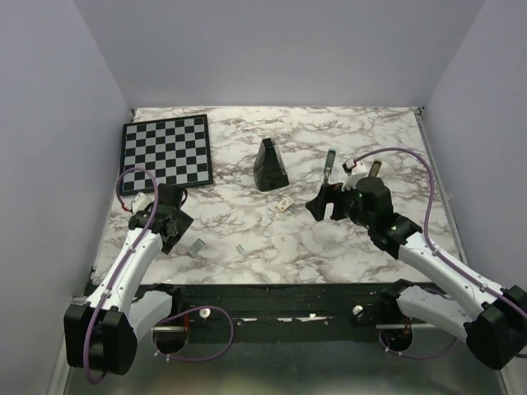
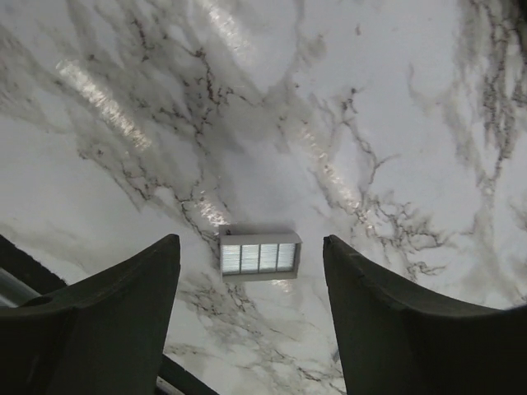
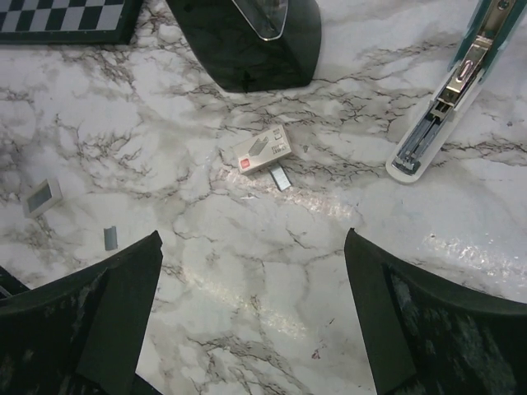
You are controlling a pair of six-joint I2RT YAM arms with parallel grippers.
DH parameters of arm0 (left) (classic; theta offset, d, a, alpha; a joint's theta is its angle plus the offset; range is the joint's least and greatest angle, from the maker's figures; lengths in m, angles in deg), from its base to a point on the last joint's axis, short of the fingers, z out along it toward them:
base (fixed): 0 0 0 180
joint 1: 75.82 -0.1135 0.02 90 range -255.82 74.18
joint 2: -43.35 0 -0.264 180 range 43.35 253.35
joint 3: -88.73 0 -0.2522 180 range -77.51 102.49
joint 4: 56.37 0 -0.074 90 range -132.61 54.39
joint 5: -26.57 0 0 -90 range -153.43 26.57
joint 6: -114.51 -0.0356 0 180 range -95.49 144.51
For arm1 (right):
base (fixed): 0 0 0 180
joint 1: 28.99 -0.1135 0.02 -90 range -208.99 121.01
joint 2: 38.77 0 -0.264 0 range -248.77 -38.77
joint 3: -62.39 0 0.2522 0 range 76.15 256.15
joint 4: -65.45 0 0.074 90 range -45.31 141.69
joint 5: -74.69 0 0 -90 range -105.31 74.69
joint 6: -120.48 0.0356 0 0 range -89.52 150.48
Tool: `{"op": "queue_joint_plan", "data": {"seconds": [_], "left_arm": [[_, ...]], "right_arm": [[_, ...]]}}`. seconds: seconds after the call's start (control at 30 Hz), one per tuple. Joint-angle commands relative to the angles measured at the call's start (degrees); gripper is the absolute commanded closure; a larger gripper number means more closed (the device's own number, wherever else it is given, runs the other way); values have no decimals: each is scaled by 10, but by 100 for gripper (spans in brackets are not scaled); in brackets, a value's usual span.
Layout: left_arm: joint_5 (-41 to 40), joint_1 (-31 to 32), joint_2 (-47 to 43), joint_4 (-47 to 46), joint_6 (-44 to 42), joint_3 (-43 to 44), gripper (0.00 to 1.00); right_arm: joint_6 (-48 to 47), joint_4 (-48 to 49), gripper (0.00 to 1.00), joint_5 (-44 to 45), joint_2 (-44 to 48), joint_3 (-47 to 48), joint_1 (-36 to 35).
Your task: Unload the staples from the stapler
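Observation:
The stapler (image 1: 330,164) lies on the marble table behind my right gripper; in the right wrist view the stapler (image 3: 449,107) is at the upper right, opened, with its metal channel showing. One strip of staples (image 3: 281,177) lies beside a small staple box (image 3: 262,151). Another strip (image 3: 109,237) lies to the left and also shows in the top view (image 1: 240,248). My right gripper (image 3: 253,234) is open and empty over bare marble, short of the box. My left gripper (image 2: 251,243) is open, with a small grey tray of staples (image 2: 259,257) on the table between its fingertips, untouched.
A black wedge-shaped object (image 1: 270,164) stands mid-table, left of the stapler. A chessboard (image 1: 166,151) lies at the back left. The grey tray (image 1: 198,247) sits near the front left. Walls close the table on three sides.

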Motion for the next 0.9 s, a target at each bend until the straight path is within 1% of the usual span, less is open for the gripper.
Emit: {"op": "queue_joint_plan", "data": {"seconds": [0.0, 0.03, 0.07, 0.13, 0.17, 0.33, 0.43, 0.47, 0.53, 0.57, 0.63, 0.67, 0.87], "left_arm": [[-38, -10, 4, 43, 100, -29, 27], [-41, -11, 2, 47, 133, -39, 30], [-40, -15, 0, 51, 147, -43, 34], [-29, -18, -4, 47, 179, -64, 39], [-26, -18, -5, 46, 190, -70, 44], [-34, -19, -12, 53, 239, -76, 53], [-21, -19, 3, 49, 256, -77, 60], [-14, -19, 10, 46, 257, -77, 66], [7, -19, 38, 40, 261, -78, 74], [15, -19, 48, 39, 265, -76, 84], [23, -19, 76, 41, 268, -71, 92], [28, -19, 83, 40, 267, -65, 99], [45, -19, 92, -7, 276, -91, 100]], "right_arm": [[-14, 30, 0, -25, 23, -9, -3], [-14, 29, 0, -27, 25, -8, -4], [-14, 29, 0, -31, 26, -6, -4], [-14, 33, 0, -38, 26, -5, -3], [-13, 31, 0, -43, 25, -4, -3], [-10, 33, 0, -55, 36, -3, -4], [-10, 32, 0, -53, 46, -1, -4], [-11, 32, 0, -52, 47, 0, -4], [-14, 28, 0, -50, 48, 6, -4], [-14, 26, 0, -49, 46, 9, -4], [-15, 19, 0, -49, 46, 15, -4], [-15, 19, 0, -49, 47, 17, -4], [-14, 22, 0, -53, 45, 20, -4]]}}
